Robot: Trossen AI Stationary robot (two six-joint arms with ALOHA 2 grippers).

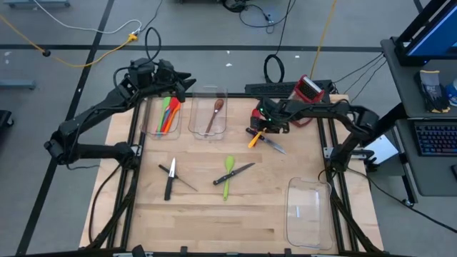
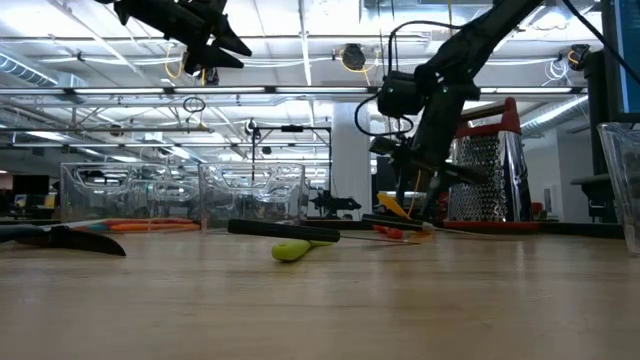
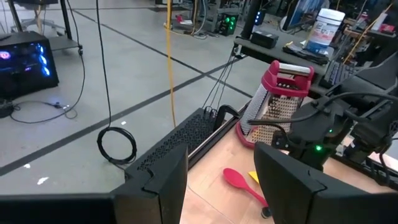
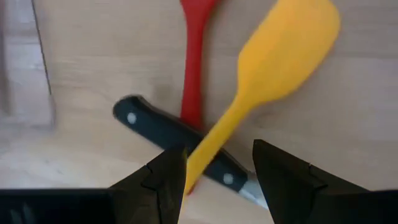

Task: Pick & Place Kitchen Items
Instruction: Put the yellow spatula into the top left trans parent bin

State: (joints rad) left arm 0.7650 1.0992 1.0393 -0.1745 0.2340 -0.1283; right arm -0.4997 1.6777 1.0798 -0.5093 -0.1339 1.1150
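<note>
A yellow spatula (image 4: 273, 56) lies slanted across a black-handled knife (image 4: 161, 134), beside a red spoon (image 4: 196, 56), on the table's far right. My right gripper (image 4: 219, 168) hangs just above them, pointing steeply down and open. The spatula's handle (image 4: 205, 149) passes between its fingers, close to one of them; whether it touches, I cannot tell. My left gripper (image 1: 187, 82) is open and holds nothing, raised over the far left bin (image 1: 166, 114), which holds several coloured utensils. A green spatula (image 1: 228, 175) and knives (image 1: 171, 177) lie mid-table.
A second clear bin (image 1: 211, 114) with a wooden spoon stands at the back centre. Another clear bin (image 1: 308, 210) stands at the near right. The red-and-silver grater (image 1: 308, 89) stands just behind my right gripper. Bare wood lies along the near edge.
</note>
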